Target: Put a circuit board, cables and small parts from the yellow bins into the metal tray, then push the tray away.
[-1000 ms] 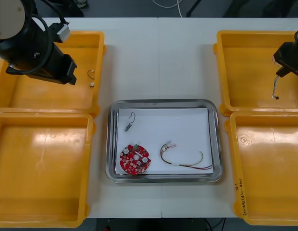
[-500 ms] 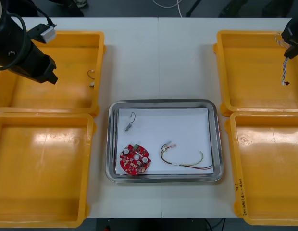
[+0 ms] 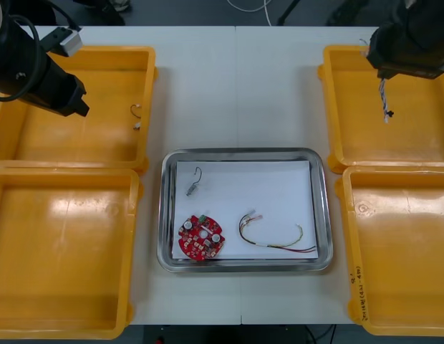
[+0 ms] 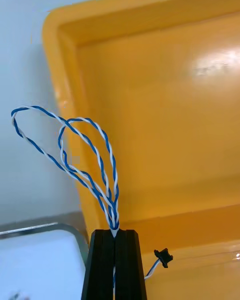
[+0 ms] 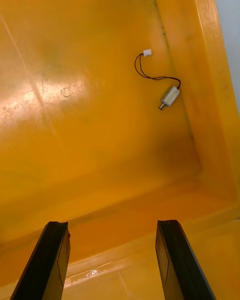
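Observation:
My right gripper (image 4: 114,242) is shut on a twisted blue and white cable (image 4: 75,150), whose loops stand above the fingers. In the front view that cable (image 3: 384,100) hangs over the far right yellow bin (image 3: 422,143), near its inner wall. The metal tray (image 3: 165,215) holds a red circuit board (image 3: 201,239), a red and yellow cable (image 3: 276,233) and a small metal part (image 3: 193,183) on a black wire. Over the far left yellow bin (image 3: 36,143), my left gripper (image 5: 117,260) is open. A small metal part (image 5: 169,96) lies ahead of its fingers, by the bin's inner wall.
Two near yellow bins (image 3: 61,251) (image 3: 404,251) flank the tray. White table surface (image 3: 236,86) lies beyond the tray, between the far bins. A corner of the tray (image 4: 45,230) shows beside the right fingers.
The right arm has swung left from the table's right edge, carrying the blue and white cable across the far right bin. The left arm drew back to the left.

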Robot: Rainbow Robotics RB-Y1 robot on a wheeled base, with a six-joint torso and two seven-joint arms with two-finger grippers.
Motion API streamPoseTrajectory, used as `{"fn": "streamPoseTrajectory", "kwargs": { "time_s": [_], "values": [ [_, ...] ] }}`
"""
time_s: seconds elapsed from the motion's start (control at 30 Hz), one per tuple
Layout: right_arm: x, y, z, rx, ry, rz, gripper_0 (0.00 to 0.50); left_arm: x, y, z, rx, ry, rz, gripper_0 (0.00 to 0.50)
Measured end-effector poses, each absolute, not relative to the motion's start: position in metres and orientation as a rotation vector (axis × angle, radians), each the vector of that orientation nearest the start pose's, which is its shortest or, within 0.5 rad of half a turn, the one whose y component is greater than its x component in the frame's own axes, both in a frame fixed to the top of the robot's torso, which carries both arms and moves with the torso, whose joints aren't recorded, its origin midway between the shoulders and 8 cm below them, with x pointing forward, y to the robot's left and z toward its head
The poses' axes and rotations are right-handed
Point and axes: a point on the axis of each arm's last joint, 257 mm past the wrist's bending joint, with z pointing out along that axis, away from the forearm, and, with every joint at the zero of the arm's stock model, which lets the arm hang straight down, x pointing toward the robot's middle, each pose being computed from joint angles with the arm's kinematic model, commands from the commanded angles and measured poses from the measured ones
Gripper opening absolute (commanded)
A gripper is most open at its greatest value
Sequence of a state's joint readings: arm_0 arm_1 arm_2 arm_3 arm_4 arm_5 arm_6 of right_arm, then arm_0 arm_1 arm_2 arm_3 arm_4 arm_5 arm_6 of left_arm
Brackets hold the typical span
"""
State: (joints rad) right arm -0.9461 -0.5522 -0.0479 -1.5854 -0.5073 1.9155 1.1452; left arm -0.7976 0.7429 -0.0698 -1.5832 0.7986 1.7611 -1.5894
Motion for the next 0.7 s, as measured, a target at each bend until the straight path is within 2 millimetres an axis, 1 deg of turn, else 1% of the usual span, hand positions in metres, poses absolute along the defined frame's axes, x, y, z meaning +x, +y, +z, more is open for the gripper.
{"fn": "streamPoseTrajectory", "kwargs": {
  "time_s": [0.13, 0.3, 0.4, 0.57, 0.7],
  "values": [
    [0.538, -0.235, -0.06, 0.052, 2.561, 0.098, 0.0, 0.536, 0.289, -0.105, 0.413, 2.575, -0.008, 0.5],
    [0.524, -0.202, -0.068, -0.197, 2.56, 0.088, 0.0, 0.543, 0.29, -0.103, 0.211, 2.575, -0.062, 0.5],
    [0.515, -0.185, -0.074, -0.294, 2.568, 0.091, 0.0, 0.552, 0.291, -0.103, 0.109, 2.558, -0.083, 0.5],
    [0.502, -0.161, -0.084, -0.446, 2.57, 0.069, 0.0, 0.569, 0.288, -0.107, 0.076, 2.511, -0.107, 0.5],
    [0.493, -0.148, -0.094, -0.693, 2.517, -0.035, 0.0, 0.578, 0.281, -0.114, 0.065, 2.496, -0.134, 0.5]
  ]
}}
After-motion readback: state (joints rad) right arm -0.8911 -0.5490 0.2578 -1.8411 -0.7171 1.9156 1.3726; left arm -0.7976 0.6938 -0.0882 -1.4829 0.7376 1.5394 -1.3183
